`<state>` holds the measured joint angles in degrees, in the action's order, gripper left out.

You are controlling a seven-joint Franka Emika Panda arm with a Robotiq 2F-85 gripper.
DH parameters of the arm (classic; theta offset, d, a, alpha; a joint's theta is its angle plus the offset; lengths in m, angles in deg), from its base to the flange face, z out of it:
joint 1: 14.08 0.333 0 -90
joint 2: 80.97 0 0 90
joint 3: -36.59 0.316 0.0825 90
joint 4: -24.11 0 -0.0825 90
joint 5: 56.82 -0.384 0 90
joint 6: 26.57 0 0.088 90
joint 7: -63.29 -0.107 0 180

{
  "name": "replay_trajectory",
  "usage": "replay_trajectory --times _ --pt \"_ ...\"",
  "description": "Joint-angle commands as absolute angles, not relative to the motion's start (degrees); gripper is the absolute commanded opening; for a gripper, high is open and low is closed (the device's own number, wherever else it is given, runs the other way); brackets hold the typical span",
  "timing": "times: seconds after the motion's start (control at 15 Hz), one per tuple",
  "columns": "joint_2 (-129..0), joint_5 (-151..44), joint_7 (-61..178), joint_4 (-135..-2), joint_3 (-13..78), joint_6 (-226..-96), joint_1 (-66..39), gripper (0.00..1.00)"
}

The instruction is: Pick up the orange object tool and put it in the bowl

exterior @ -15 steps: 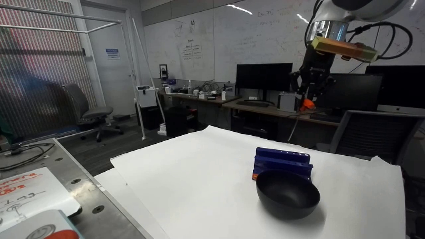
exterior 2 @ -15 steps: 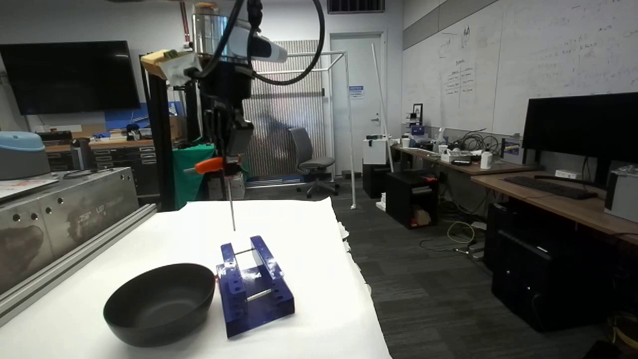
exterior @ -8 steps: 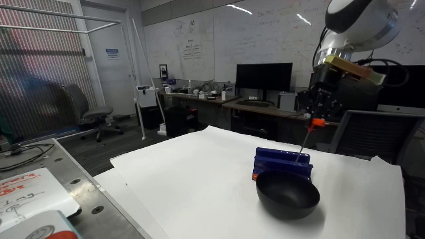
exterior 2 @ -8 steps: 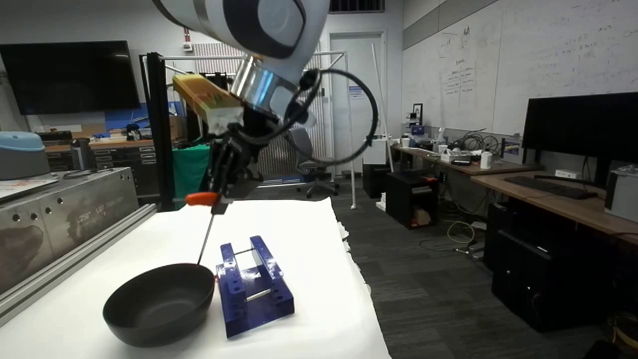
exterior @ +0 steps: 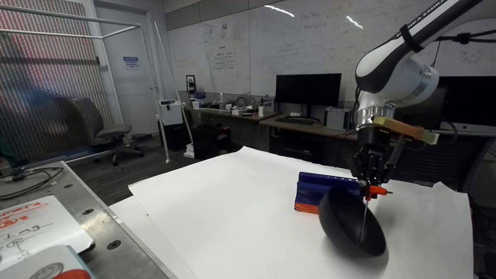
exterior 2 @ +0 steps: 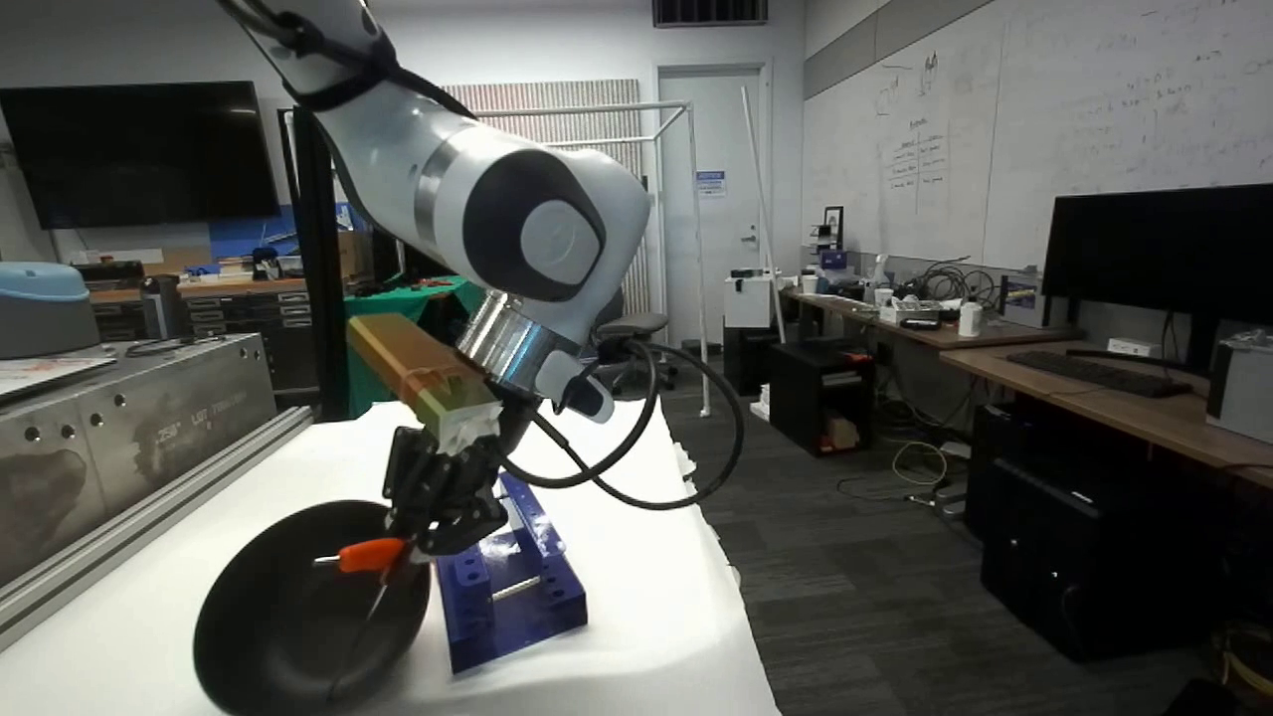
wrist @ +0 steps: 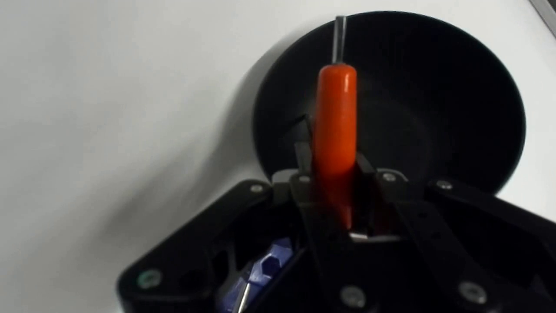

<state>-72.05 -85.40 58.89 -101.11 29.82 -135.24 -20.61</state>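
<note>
We count one round matte-black bowl [exterior: 343,223], one slender orange-handled tool [wrist: 336,117], one blue ribbed block [exterior 2: 517,615], one black pincer [wrist: 334,163].

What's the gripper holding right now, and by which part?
The gripper holds the orange tool by its handle, close to the long shaft, which points down into the bowl.

The orange tool [wrist: 336,113] has a smooth, glossy, plastic-looking handle [exterior 2: 368,555] and a bare metal shaft [exterior: 364,219]. The bowl [wrist: 473,104] is smooth and matt, the blue block [exterior 2: 542,609] shiny plastic, the sheet [exterior: 232,221] matt white paper. The bench [exterior 2: 189,403] on the left is stained metal.
</note>
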Motion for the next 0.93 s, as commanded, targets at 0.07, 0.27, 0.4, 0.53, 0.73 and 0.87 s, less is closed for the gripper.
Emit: replay_trajectory --times 0.07,0.27,0.4,0.53,0.73,0.87 --pt "-69.96 -85.67 61.97 -100.47 32.48 -137.63 -19.43 0.48" --pt "-69.23 -85.50 62.42 -100.13 33.79 -138.67 -18.74 0.58" --pt "-69.28 -85.19 62.83 -100.27 34.28 -139.37 -18.44 0.74" --pt "-70.13 -85.25 63.54 -100.55 34.45 -139.52 -18.47 0.88" --pt "-73.44 -82.78 62.89 -101.25 34.16 -140.30 -18.15 1.00" --pt "-77.33 -78.30 62.25 -102.37 34.08 -143.26 -17.44 1.00"
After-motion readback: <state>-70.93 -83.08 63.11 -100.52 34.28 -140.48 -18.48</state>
